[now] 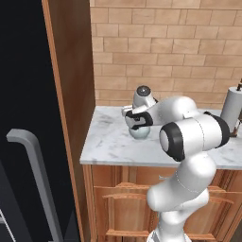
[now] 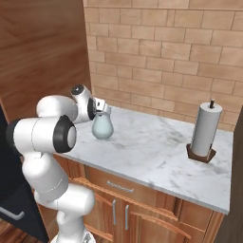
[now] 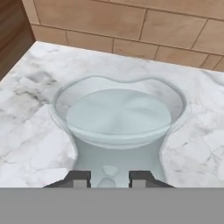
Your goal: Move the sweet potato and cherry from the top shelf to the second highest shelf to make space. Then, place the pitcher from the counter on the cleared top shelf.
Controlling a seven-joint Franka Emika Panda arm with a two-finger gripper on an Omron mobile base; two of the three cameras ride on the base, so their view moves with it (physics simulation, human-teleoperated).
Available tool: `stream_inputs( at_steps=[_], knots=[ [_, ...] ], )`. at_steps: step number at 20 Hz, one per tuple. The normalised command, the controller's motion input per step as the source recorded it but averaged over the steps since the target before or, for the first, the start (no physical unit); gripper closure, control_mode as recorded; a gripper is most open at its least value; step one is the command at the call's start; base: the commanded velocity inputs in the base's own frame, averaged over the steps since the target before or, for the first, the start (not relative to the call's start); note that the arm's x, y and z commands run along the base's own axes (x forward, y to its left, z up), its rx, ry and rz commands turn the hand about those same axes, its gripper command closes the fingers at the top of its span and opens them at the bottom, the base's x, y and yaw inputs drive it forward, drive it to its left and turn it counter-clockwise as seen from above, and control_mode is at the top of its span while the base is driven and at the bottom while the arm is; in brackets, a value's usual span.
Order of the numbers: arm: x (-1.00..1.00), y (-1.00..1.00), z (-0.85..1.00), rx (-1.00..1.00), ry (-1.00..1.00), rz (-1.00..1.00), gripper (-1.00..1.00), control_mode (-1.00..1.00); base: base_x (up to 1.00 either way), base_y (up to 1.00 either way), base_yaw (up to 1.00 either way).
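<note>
While the pale blue-green glassy pitcher stands upright on the white-grey marbled counter, the gripper sits at its neck. Fingertips are in front of the neck — contact cannot be told.

The pitcher is set on the counter, towards its left end and near the brick wall behind it, with the gripper placed at its neck from the near side, just below the rim. A paper towel holder is stood well apart to the right on the same counter, and a tall wooden panel is found at the counter's left end. Cabinet fronts are seen below the slab.
</note>
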Motion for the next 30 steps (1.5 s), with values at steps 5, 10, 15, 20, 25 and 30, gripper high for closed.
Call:
stream_inputs(
  at_steps=[5,10,15,20,25,30],
  knots=[
    [-0.08,0.00,-0.14,0.00,-0.19,0.04,1.00,-1.00,0.00,0.00,0.00],
    [-0.21,-0.02,0.00,0.01,-0.46,0.09,1.00,-1.00,0.00,0.00,0.00],
    [-0.17,-0.14,0.27,0.08,-0.25,0.13,1.00,-1.00,0.00,0.00,0.00],
    [-0.20,-0.06,0.71,0.08,0.00,0.15,1.00,-1.00,0.00,0.00,0.00],
    [-0.11,0.00,0.84,0.05,0.03,0.15,1.00,-1.00,0.00,0.00,0.00],
    [-0.17,-0.03,1.00,0.03,0.06,0.11,1.00,-1.00,0.00,0.00,0.00]
  ],
)
